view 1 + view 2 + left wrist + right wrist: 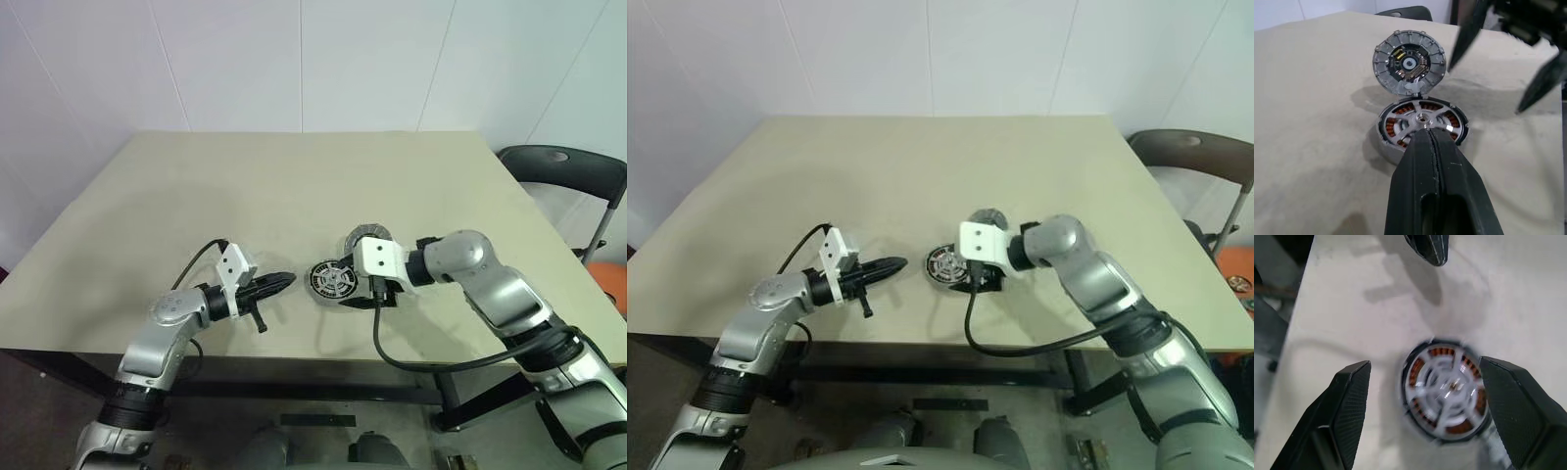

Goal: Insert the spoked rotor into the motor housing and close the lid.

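The left hand point(284, 282) is pressed shut and empty. The right hand point(1422, 416) is spread wide above the motor housing point(1422, 128), which holds the spoked rotor point(1420, 120) near the beige counter's point(294, 186) front edge. The lid point(1408, 62) stands tilted behind it; a dark chair point(563, 171) sits off the far right corner.

My head cameras look down over the desk point(294, 186); both wrist cameras closely share the motor housing point(1422, 128).

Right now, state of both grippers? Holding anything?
Left gripper: shut, holding nothing.
Right gripper: open, empty, over the housing with the rotor in it.
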You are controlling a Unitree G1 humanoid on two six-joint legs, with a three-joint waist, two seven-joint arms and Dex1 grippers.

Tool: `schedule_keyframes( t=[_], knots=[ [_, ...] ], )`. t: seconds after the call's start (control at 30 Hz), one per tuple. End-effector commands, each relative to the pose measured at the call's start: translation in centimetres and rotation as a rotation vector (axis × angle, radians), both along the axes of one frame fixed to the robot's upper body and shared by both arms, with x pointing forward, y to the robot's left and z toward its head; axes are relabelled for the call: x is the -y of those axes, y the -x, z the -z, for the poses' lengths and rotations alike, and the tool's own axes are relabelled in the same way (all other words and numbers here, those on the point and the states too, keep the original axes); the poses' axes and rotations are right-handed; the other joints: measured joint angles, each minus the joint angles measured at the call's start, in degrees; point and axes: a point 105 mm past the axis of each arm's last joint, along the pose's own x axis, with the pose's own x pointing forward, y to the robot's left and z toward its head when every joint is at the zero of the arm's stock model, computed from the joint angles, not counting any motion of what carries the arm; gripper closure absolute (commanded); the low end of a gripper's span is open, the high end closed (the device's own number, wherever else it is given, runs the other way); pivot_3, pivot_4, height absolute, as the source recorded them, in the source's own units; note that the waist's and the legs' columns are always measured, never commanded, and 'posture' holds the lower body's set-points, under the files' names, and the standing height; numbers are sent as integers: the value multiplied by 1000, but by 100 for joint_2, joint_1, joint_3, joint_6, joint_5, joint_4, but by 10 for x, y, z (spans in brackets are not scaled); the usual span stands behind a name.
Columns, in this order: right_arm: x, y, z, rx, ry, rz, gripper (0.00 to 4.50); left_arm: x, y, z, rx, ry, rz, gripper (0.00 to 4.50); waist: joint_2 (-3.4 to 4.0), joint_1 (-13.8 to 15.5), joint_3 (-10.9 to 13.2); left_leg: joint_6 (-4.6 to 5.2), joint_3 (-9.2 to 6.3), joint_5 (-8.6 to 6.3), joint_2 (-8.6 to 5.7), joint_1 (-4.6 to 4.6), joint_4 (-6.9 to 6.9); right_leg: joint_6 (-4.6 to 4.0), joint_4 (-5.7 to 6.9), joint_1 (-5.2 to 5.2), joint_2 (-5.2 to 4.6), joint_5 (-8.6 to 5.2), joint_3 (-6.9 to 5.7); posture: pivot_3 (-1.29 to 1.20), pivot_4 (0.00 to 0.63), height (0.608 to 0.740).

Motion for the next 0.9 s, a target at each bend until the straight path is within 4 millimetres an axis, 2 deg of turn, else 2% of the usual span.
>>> schedule_keyframes(
  t=[0.03,0.2,0.37,0.5,0.8,0.9],
  knots=[
    [-4,-7,2,89,111,-77,781,-7,5,-15,77,-23,4,4466,0,-3,0,0,0,0,0,0,0,0,-1,0,0,0,0,0,0,740],
    [2,-17,25,129,252,-143,781,-19,3,-15,85,-37,-54,4466,1,-6,1,0,1,0,0,3,3,-1,1,3,1,0,0,0,0,740],
    [4,-22,35,152,308,-188,781,-22,4,-23,108,-42,-61,4466,3,-15,2,0,2,0,0,3,-2,-1,1,0,1,0,1,0,0,740],
    [5,-27,35,170,318,-194,781,-18,7,-34,127,-36,-63,4466,3,-18,1,-1,1,1,1,5,0,-1,3,2,3,0,1,0,0,740],
    [11,-31,32,182,326,-182,781,-9,5,-43,116,-35,-58,4466,3,-12,2,-4,1,3,11,13,1,-9,10,5,18,4,4,0,0,740],
    [12,-31,34,178,328,-179,1404,-10,4,-42,112,-36,-59,4500,3,-16,1,-5,2,3,11,13,0,-9,10,4,18,4,8,0,0,740]
  ],
)
